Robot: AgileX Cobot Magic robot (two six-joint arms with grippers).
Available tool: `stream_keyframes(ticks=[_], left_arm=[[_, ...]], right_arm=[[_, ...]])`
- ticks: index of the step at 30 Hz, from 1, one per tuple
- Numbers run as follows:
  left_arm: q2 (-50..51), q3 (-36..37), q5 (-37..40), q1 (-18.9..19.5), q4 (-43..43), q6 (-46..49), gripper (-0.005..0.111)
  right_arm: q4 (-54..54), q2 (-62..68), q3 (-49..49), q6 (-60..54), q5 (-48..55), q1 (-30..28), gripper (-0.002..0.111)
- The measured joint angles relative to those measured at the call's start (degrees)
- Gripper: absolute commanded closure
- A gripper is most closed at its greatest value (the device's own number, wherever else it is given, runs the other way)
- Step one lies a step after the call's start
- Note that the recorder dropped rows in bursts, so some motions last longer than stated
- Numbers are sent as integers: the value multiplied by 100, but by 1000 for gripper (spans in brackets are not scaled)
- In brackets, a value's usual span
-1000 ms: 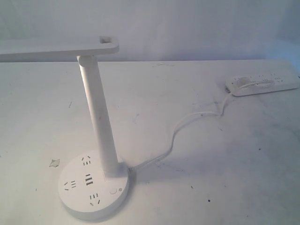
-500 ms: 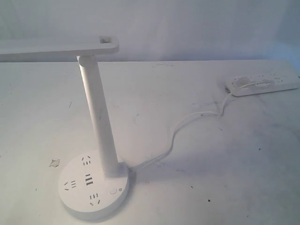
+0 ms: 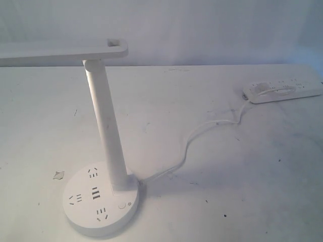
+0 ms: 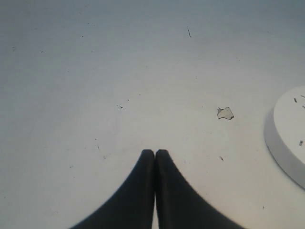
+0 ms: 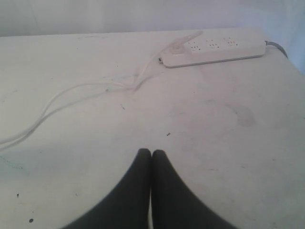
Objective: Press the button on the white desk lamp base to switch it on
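**Nothing has moved; both grippers closed and clear of the lamp**

Nothing has shifted over the last second: the lamp, the cable and the power strip lie where they did, and no arm has entered the exterior view.

The white desk lamp base [image 3: 121, 221] sits on the surface [image 3: 227, 191] at the lower left of the exterior view. The button [image 3: 122, 205] is on top of the base, just in front of the foot of the post [image 3: 107, 131] and near the rim. The lamp head [image 3: 60, 52] reaches left from the top of the post. A white cable [image 3: 186, 146] winds from the base to the power strip [image 3: 282, 91] at the far right.

The left gripper [image 4: 155, 152] has its two dark fingers pressed together with nothing between them. It hangs over bare surface, and the edge of the base [image 4: 286, 133] shows off to one side, beyond a small scrap [image 4: 224, 113]. The right gripper [image 5: 151, 152] is likewise closed and empty, facing the power strip [image 5: 214, 50] and the cable [image 5: 71, 95], well apart from both. Neither gripper touches the lamp.
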Motion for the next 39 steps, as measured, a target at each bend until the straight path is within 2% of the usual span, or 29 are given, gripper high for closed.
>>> stream_keyframes(ticks=[5,9,13,23,39], left_arm=[[0,0,0,0,0,0,107],[0,0,0,0,0,0,107],[0,0,0,0,0,0,107],[0,0,0,0,0,0,107],[0,0,0,0,0,0,107]], right_arm=[[408,0,0,-174,-78,0,108],[1193,0,0,-1112,-130,0,108],[1479,0,0,-1717,-130,0,108],[1671,0,0,-1905,-130,-41,108],[1984,0,0,-1919,-142,-818,108]])
